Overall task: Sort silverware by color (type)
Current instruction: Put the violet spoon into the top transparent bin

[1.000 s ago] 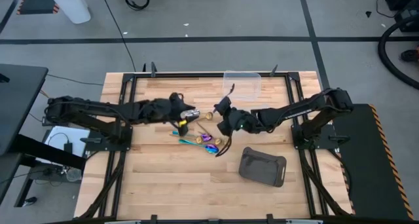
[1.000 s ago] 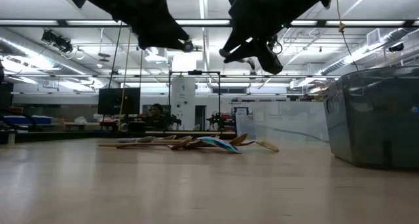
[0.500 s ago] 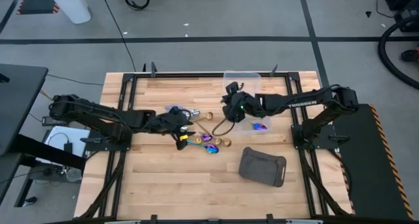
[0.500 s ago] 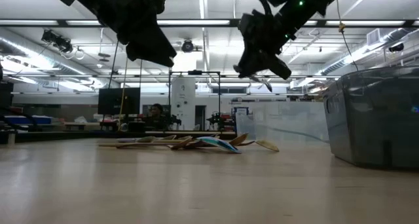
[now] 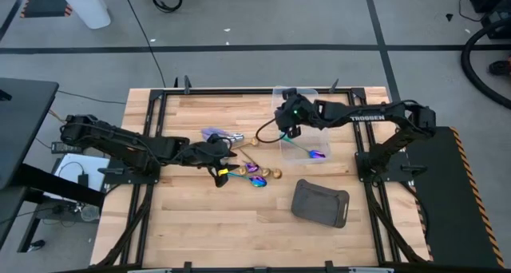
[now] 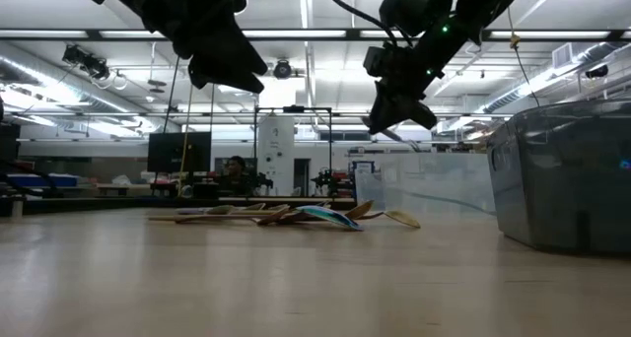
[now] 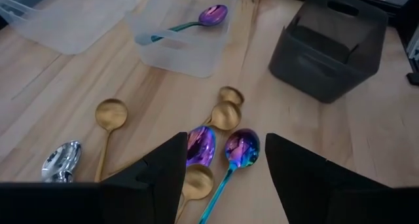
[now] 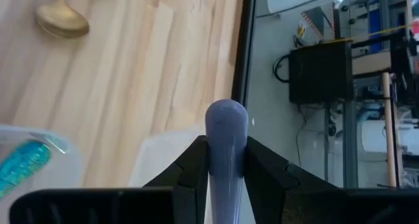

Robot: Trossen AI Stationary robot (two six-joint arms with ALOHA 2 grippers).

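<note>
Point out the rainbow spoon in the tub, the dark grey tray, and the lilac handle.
rainbow spoon [image 7: 213, 14], left wrist view, bowl.
dark grey tray [image 5: 320, 203], high view, middle.
lilac handle [image 8: 226, 129], right wrist view, rounded end.

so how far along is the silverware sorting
Early. Done: one rainbow spoon lies in a clear tub. In hand: the right end effector is shut on a lilac handle, up by the tubs at the table's far edge. Left: gold spoons, two rainbow spoons and a silver one lie loose on the table, under the open left end effector.
</note>
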